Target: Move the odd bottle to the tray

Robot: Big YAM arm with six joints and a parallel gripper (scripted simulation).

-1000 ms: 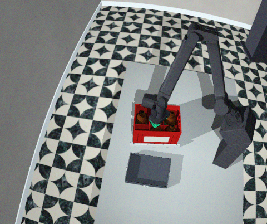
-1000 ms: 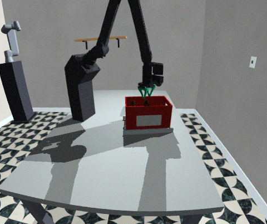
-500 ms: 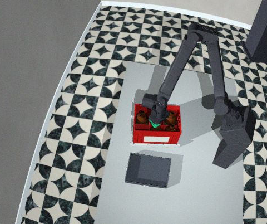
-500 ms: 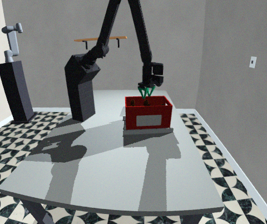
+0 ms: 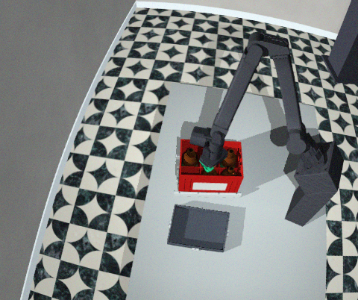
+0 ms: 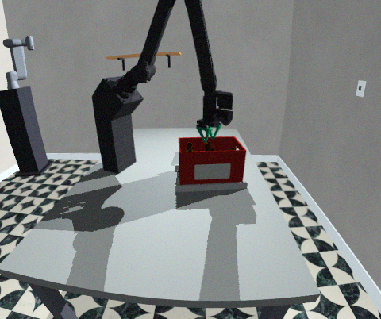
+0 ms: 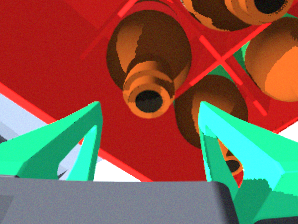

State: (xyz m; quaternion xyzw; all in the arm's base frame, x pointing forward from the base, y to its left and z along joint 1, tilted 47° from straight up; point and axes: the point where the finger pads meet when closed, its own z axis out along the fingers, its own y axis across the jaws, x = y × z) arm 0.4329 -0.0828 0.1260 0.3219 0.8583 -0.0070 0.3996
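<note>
The red crate [image 5: 184, 183] [image 6: 186, 171] [image 7: 50, 62] holds brown bottles. In the top view one bottle [image 5: 190, 158] is at the back left, another [image 5: 230, 160] at the back right, and a third [image 5: 231, 171] at the front right. My gripper [image 5: 207, 167] [image 6: 208, 139] [image 7: 150, 111] is open, its green fingers pointing down at the crate. In the wrist view a bottle [image 7: 150, 45] has its mouth between the fingertips in the picture, not gripped; another bottle [image 7: 212, 97] is partly behind the right finger. Neck differences are not clear. The empty dark tray [image 5: 206, 225] lies beside the crate in the top view.
The crate stands on a thin pale base [image 6: 216, 187]. Red dividers [image 7: 221, 61] separate the bottles. My arm's dark pedestal [image 5: 316, 183] [image 6: 114, 135] stands on the table, across from the crate. A second arm on a pedestal [image 6: 23, 135] stands off the table. The tray is not visible in the exterior view.
</note>
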